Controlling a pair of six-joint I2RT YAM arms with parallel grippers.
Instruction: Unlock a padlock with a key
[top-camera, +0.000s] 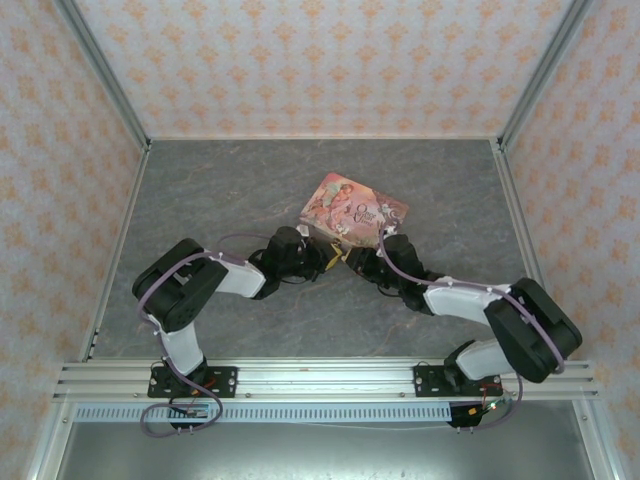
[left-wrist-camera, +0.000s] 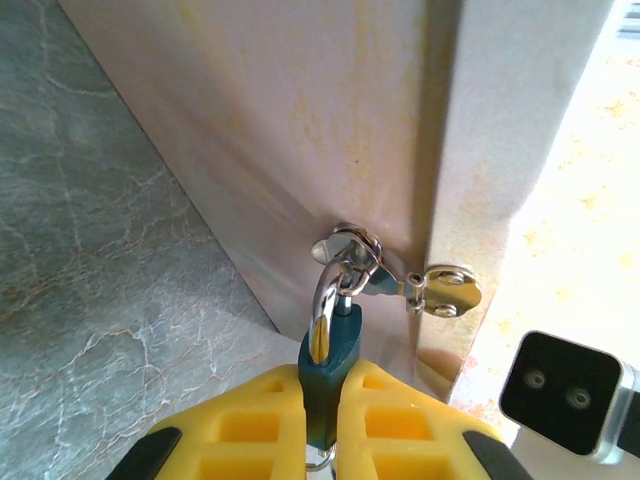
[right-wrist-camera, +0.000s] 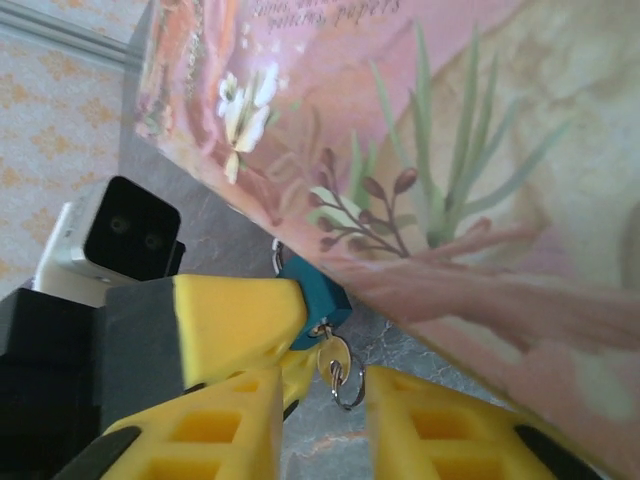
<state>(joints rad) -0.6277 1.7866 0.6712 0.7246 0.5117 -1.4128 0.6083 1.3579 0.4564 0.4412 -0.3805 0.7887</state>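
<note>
The tiny teal padlock (left-wrist-camera: 330, 355) hangs by its silver shackle from the hasp (left-wrist-camera: 440, 288) on the pink tin's side, and my left gripper (left-wrist-camera: 322, 425) is shut on its body. In the right wrist view the padlock (right-wrist-camera: 318, 298) pokes out past the left gripper's yellow finger (right-wrist-camera: 235, 315). A brass key (right-wrist-camera: 333, 356) with a wire ring (right-wrist-camera: 350, 386) sits in its underside. My right gripper (right-wrist-camera: 325, 425) is open, its fingertips on either side of the key and just short of it, apart from it. From above, both grippers (top-camera: 318, 262) (top-camera: 356, 262) meet at the tin's near edge.
The pink illustrated tin (top-camera: 352, 208) lies flat on the grey marbled table (top-camera: 250, 190), slightly right of centre. Patterned walls close in the left, back and right. The two wrists crowd each other; the right wrist's camera (left-wrist-camera: 565, 395) is close by the left fingers.
</note>
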